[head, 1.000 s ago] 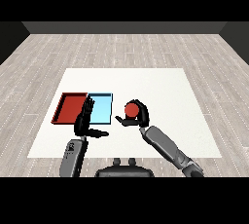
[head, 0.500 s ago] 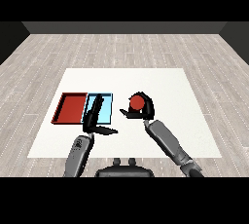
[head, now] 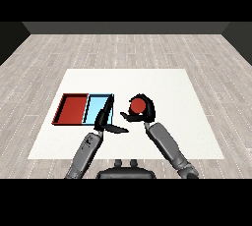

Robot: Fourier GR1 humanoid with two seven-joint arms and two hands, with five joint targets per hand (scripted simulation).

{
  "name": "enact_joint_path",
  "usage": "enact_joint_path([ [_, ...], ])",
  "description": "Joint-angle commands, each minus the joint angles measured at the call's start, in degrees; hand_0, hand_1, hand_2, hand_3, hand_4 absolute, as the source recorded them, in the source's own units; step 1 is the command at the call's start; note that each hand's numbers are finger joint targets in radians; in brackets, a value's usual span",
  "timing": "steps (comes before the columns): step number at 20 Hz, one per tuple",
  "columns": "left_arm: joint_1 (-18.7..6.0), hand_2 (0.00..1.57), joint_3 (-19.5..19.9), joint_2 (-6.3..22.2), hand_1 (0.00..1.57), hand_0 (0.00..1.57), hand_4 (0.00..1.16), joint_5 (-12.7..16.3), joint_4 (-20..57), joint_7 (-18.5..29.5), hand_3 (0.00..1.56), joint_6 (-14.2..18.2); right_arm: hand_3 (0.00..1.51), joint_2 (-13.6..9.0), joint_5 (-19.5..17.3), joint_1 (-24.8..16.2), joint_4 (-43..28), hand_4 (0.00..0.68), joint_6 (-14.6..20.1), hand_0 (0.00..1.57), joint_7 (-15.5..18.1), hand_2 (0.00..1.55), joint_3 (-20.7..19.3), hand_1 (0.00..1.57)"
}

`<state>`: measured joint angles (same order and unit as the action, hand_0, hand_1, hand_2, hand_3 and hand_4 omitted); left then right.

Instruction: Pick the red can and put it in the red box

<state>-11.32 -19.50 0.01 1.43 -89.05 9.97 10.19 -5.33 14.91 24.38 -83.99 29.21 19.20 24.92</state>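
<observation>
Head view, red tray [head: 72,109] and light blue tray [head: 96,108] laid side by side on white table [head: 167,87], left hand [head: 105,120] held with fingers straight over the blue tray's right edge, red can [head: 137,105] enclosed by curled fingers of right hand [head: 141,114], right of both trays.

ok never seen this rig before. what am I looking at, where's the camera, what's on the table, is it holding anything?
It is a humanoid robot at a white table. The single view comes from its head, looking down and forward, so the two grey forearms enter from the lower corners. The right hand is curled round the red can. The left hand holds nothing, its fingers straight, and sits at the near edge of the light blue tray. Left of that, side by side with it, lies the red tray, where the can is meant to go. The can is not yet there: it sits to the right of both trays.
</observation>
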Motion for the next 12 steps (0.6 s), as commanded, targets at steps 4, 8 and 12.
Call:
enact_joint_path([
  [4,2.57,0.0,1.19,1.99,0.0,0.0,0.0,3.07,3.91,4.48,0.0,-3.94,1.39,0.04,-3.46,-4.33,-5.69,0.651,-4.27,1.45,-0.24,1.44,-1.96,1.45],
  [8,-2.32,0.0,-1.97,0.0,0.0,0.0,0.0,4.27,11.6,6.14,0.0,1.13,1.39,4.39,-5.66,-3.51,-2.96,0.652,-5.93,1.47,0.18,1.44,-3.25,1.47],
  [12,-8.2,0.0,-3.28,-0.01,0.0,0.0,0.0,7.49,16.51,6.23,0.0,2.9,1.38,4.71,-9.33,-3.74,-5.78,0.654,-4.64,1.46,-2.83,1.43,-2.06,1.46],
])
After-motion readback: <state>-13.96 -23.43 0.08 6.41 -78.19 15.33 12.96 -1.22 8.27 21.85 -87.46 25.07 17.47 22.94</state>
